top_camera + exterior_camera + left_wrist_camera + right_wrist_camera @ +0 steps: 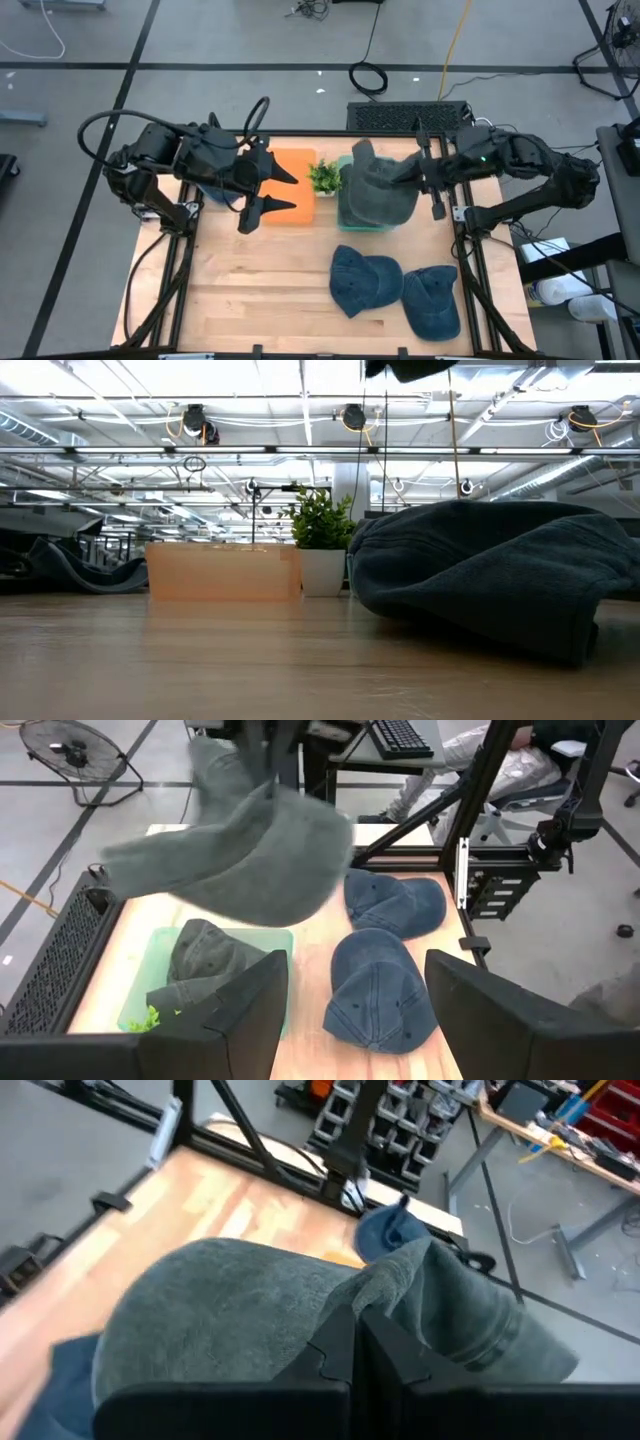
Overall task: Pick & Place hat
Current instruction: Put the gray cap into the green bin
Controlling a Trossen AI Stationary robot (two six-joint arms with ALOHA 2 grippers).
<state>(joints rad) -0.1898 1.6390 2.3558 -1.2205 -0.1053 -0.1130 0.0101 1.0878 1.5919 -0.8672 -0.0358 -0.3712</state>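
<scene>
Seen from above, the right gripper (412, 172) at two o'clock is clamped on a grey hat (378, 185), holding it over the green bin (345, 222). The left gripper (283, 190), fingers apart, waits at ten o'clock. Two blue caps (366, 280) lie at five o'clock.

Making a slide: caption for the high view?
Right end effector holds a grey hat above the green bin; three blue hats remain.
</scene>
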